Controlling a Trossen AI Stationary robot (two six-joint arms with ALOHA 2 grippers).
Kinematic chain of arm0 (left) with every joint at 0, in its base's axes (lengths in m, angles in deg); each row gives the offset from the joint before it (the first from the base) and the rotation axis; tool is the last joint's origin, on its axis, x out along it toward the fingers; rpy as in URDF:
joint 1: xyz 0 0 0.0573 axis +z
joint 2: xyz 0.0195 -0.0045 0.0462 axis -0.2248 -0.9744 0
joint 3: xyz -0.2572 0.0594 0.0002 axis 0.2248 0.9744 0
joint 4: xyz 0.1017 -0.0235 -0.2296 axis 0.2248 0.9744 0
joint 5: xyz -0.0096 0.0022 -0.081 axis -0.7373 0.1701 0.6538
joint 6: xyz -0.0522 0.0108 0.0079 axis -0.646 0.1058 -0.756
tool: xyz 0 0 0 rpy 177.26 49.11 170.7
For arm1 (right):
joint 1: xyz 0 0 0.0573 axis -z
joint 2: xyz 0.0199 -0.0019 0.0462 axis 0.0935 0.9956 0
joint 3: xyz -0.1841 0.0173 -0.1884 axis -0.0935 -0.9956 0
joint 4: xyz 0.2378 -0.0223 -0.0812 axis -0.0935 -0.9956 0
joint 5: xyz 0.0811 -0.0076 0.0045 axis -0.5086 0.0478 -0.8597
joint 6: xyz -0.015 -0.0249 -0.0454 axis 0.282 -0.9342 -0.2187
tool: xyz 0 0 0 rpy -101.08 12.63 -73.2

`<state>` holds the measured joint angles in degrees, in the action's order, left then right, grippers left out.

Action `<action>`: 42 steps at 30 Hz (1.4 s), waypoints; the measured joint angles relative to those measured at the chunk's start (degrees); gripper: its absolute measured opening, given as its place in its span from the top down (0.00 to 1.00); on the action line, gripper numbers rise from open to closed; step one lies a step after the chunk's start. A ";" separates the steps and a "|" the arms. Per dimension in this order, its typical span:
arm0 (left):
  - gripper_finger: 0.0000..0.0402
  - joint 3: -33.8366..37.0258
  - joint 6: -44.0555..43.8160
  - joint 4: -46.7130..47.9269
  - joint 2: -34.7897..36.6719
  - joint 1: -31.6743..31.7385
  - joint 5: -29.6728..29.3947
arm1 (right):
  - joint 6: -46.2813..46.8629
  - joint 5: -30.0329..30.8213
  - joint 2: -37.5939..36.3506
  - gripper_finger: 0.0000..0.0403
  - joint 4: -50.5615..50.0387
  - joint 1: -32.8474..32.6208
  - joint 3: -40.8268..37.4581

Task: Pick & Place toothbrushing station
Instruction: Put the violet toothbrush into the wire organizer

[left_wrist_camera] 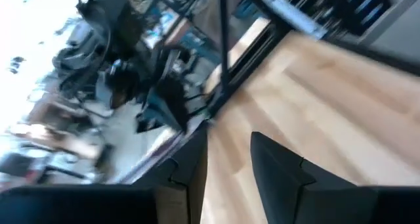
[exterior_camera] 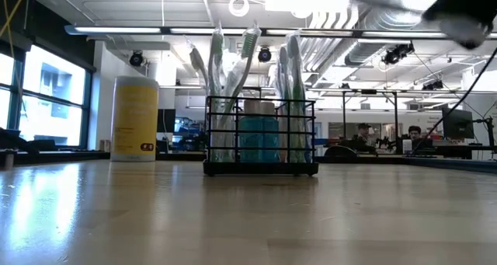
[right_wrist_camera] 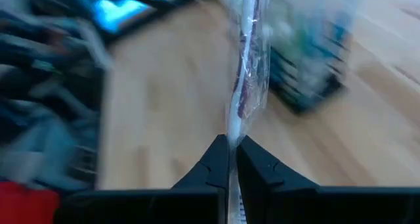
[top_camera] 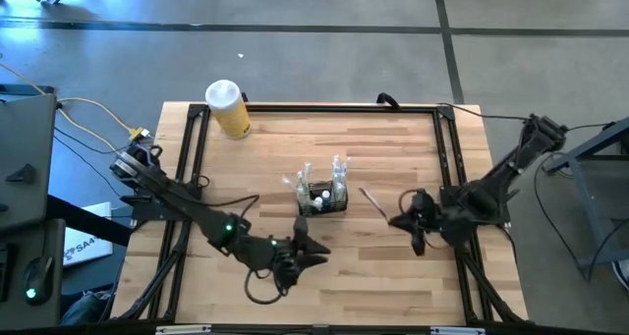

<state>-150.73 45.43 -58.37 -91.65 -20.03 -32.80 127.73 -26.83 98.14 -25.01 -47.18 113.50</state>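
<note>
A yellow canister [top_camera: 229, 111] with a white lid lies near the far left corner of the wooden table [top_camera: 393, 266]. Across the room beyond, two people [exterior_camera: 388, 137] sit at desks beside monitors [exterior_camera: 457, 124].

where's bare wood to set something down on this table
Free: the strip between the yellow cylinder and the mesh caddy, and the far right corner. Crowded: the near middle, around the left tool and the right tool.

Right gripper [top_camera: 401, 220] reaches inward from the table's right edge, dark fingers [right_wrist_camera: 220, 159] pinched together. Left gripper [top_camera: 313, 257] is raised near the front edge, fingers [left_wrist_camera: 279, 175] parted.
</note>
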 joint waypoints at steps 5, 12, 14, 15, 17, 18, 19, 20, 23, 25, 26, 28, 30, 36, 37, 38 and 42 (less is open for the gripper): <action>0.72 -0.10 11.52 -9.92 -5.44 -0.10 -6.01 | -7.26 4.17 0.97 0.99 12.25 -5.64 0.03; 0.72 -6.70 30.19 -17.36 -13.77 -0.04 -10.59 | -10.19 4.05 4.36 0.99 17.32 -6.52 0.05; 0.72 -9.82 33.46 -17.10 -16.34 0.01 -12.39 | -9.87 3.72 5.16 0.99 17.47 -5.97 0.05; 0.72 -11.19 34.61 -17.54 -17.38 0.10 -12.72 | -9.82 3.33 5.49 0.99 17.62 -5.69 0.05; 0.72 -13.11 37.82 -16.55 -18.80 0.14 -15.56 | -9.77 2.35 5.89 0.98 18.01 -5.34 0.05; 0.72 -14.46 38.58 -17.48 -19.98 0.59 -15.23 | -9.73 2.14 5.98 0.98 18.14 -5.30 0.05; 0.72 -15.09 39.39 -17.67 -20.68 1.00 -14.79 | -9.71 2.17 6.01 0.98 18.17 -5.29 0.05; 0.72 -15.29 40.13 -16.81 -20.88 1.12 -15.09 | -9.62 2.14 5.99 0.98 18.17 -5.32 0.05; 0.72 -16.24 40.89 -16.11 -21.50 2.11 -12.15 | -8.72 2.08 6.01 0.98 17.87 -5.32 0.07; 0.72 -16.16 40.93 -16.14 -21.64 2.33 -10.78 | -8.64 2.08 6.01 0.98 17.91 -5.32 0.07; 0.72 -16.15 40.91 -16.03 -21.73 2.44 -10.35 | -8.62 2.10 6.01 0.98 17.86 -5.32 0.07; 0.72 -16.05 40.95 -15.64 -21.74 2.77 -9.07 | -8.62 2.08 6.01 0.98 17.67 -5.32 0.09; 0.72 -16.05 40.51 -15.76 -21.74 2.82 -7.41 | -8.62 2.08 6.01 0.97 17.32 -5.32 0.09; 0.66 -16.05 39.32 -17.01 -21.74 3.73 -6.13 | -8.93 2.08 6.00 0.97 16.91 -5.32 0.09; 0.64 -16.05 39.18 -17.01 -21.74 3.98 -6.10 | -9.04 2.08 6.01 0.97 16.88 -5.32 0.09; 0.61 -16.05 39.06 -17.00 -21.74 4.42 -6.08 | -9.06 2.06 6.01 0.97 16.88 -5.32 0.09; 0.49 -16.05 37.76 -16.62 -21.74 5.55 -4.92 | -9.47 2.06 6.01 0.97 16.85 -5.32 0.09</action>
<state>-166.78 83.20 -74.98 -113.40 -14.49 -37.72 118.25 -24.77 104.15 -8.16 -52.50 113.59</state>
